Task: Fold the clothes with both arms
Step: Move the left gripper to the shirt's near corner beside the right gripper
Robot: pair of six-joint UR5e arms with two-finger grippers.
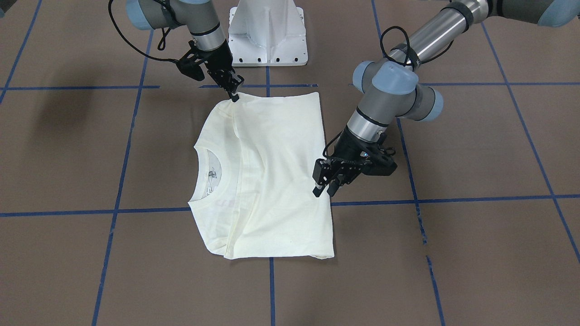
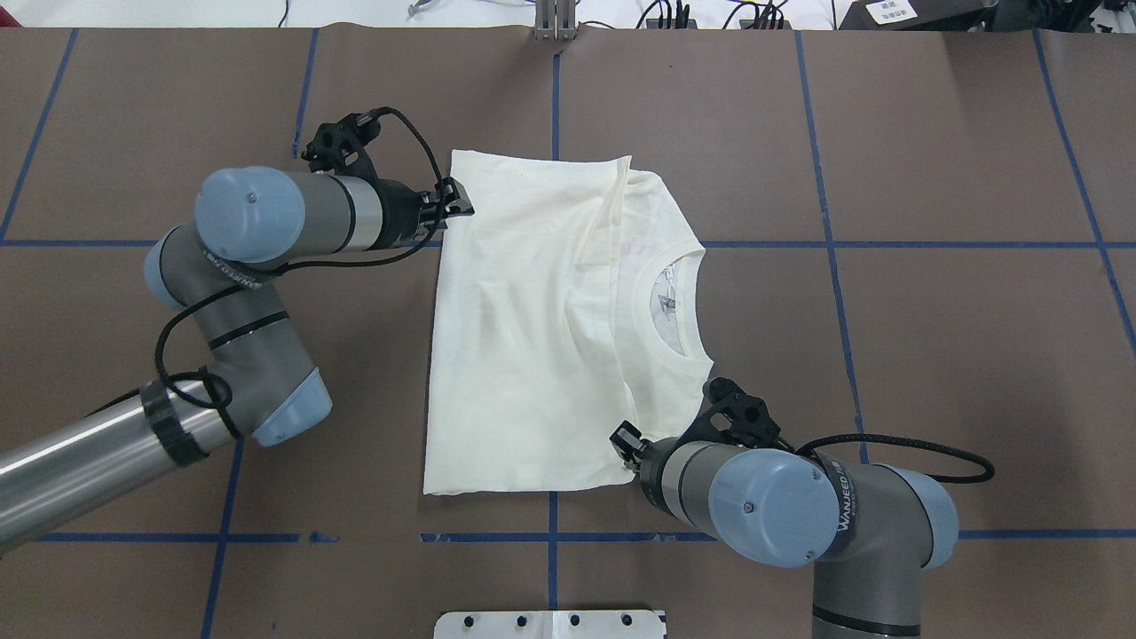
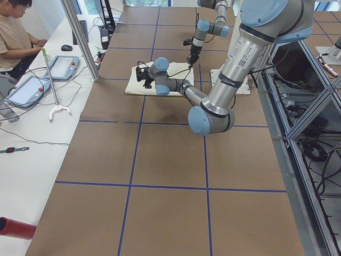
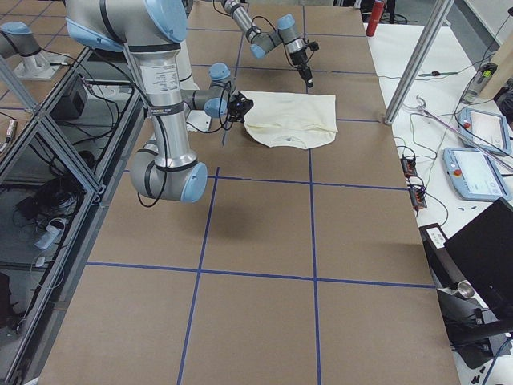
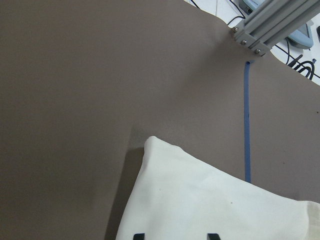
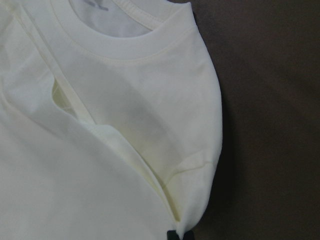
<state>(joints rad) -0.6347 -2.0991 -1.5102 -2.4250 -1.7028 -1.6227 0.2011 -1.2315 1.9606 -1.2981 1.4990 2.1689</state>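
Bare brown table point(image 1: 476, 253) is filling the nearest part of the front view, with blue tape lines point(image 1: 272, 290) crossing it in a grid. Beyond that, the cream shirt point(image 1: 272, 172) is lying flat in the middle of the table, well in from every edge and just in front of the white pedestal base point(image 1: 267, 36). It is sitting folded into a rough rectangle. A plain panel is covering the robot's left part. The ribbed round neck point(image 6: 135, 47) is showing on the robot's right part, with a label point(image 2: 666, 302) visible inside it.

The left arm point(image 1: 394, 90) is reaching in from the robot's left. The left gripper point(image 1: 324, 191) is hanging at the shirt's left edge, toward the side far from the robot. Its fingertips point(image 5: 139, 236) are standing well apart in the left wrist view, with the plain panel spreading out beyond them.

The right arm point(image 1: 199, 18) is bending down to the shirt's near edge. The right gripper point(image 1: 234, 94) is touching the cloth at the corner where the folded panel meets the shoulder. Its jaws are sitting together. In the right wrist view the puckered corner of fabric is running into the dark fingertip point(image 6: 172, 235), so the gripper is pinching the shirt.
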